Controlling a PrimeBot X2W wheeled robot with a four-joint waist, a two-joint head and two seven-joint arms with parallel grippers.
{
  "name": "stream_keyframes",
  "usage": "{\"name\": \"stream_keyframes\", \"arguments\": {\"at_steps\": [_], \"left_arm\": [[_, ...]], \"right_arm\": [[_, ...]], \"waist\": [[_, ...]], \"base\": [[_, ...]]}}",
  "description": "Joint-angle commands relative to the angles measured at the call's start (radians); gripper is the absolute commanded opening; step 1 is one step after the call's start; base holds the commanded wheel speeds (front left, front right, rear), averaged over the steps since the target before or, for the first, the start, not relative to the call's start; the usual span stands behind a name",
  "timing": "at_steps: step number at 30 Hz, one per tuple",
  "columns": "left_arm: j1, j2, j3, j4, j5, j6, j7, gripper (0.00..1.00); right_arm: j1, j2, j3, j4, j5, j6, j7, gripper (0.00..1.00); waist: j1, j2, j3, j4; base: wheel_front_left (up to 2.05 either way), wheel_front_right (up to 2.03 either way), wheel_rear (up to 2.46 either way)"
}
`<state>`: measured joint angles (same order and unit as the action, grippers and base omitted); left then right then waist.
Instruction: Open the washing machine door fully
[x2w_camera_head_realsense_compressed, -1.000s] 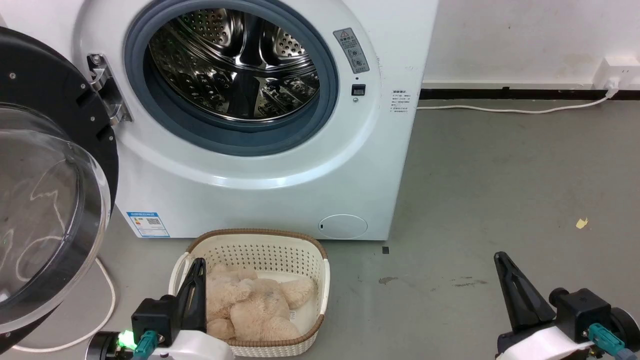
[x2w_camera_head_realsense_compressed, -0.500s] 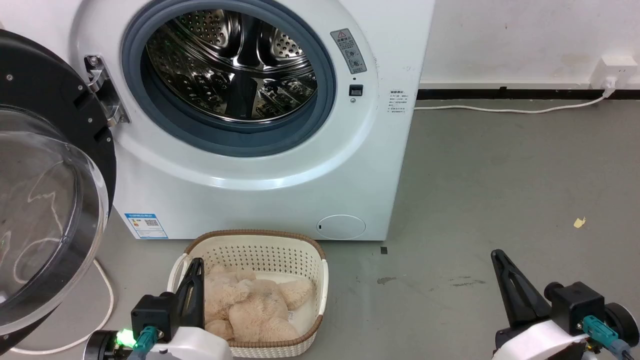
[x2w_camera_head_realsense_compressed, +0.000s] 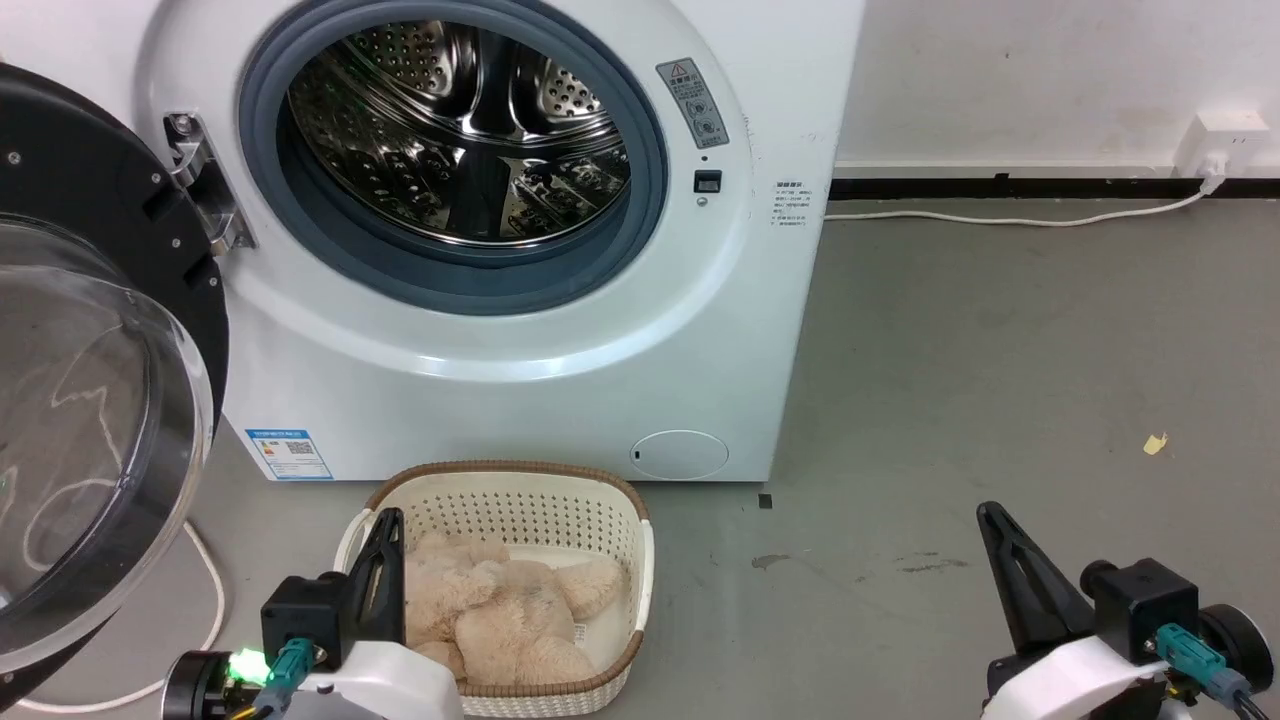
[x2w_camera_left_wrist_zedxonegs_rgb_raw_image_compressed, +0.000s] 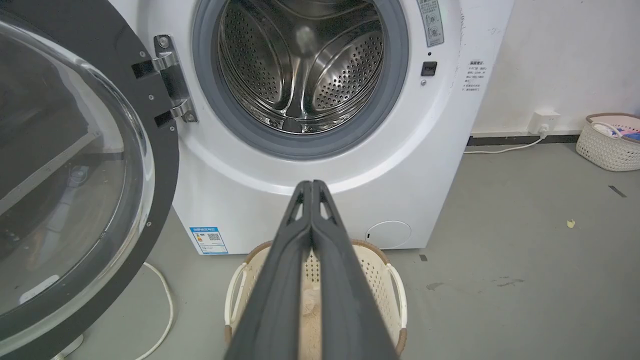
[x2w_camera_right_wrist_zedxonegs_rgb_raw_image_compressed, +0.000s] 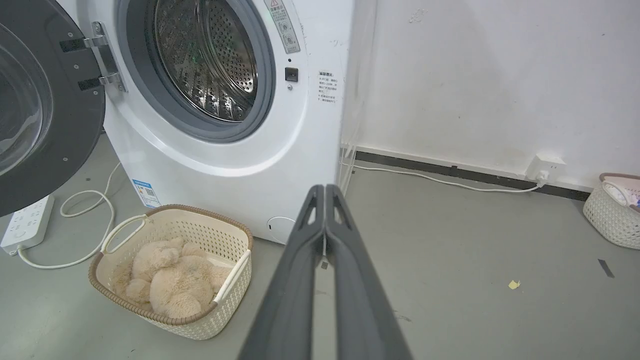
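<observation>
The washing machine door, black-rimmed with a bulging clear glass bowl, is swung wide open on its hinge at the left of the white machine. The steel drum behind the grey rubber ring is exposed. My left gripper sits shut at the lower left, over the near rim of a basket, well clear of the door. At the lower right, above bare floor, my right gripper is shut too. Neither holds anything.
A cream basket holding a beige plush toy stands on the floor before the machine. A white cable and power strip lie under the door. A second basket stands far right by the wall.
The whole head view has shifted slightly left, so the camera moved. Both grippers stay shut and sit at about the same height in the picture. The door keeps its place.
</observation>
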<state>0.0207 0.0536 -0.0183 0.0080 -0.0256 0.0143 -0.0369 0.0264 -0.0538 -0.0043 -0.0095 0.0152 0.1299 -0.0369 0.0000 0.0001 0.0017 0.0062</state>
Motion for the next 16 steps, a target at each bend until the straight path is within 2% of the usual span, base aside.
{"name": "stream_keyframes", "arguments": {"at_steps": [1, 16], "left_arm": [[-0.012, 0.0, 0.004, -0.004, 0.01, -0.007, 0.005, 0.0], [-0.021, -0.003, 0.018, -0.008, 0.026, -0.014, 0.037, 0.0]], "right_arm": [[-0.017, 0.003, 0.001, 0.003, -0.007, 0.001, 0.005, 0.0], [-0.026, 0.004, 0.004, 0.009, -0.015, 0.001, 0.037, 0.0]], "waist": [[0.0, -0.0001, 0.0, -0.001], [0.0, -0.0001, -0.002, -0.006]], "base": [[0.0, 0.0, 0.0], [0.0, 0.0, 0.0]]}}
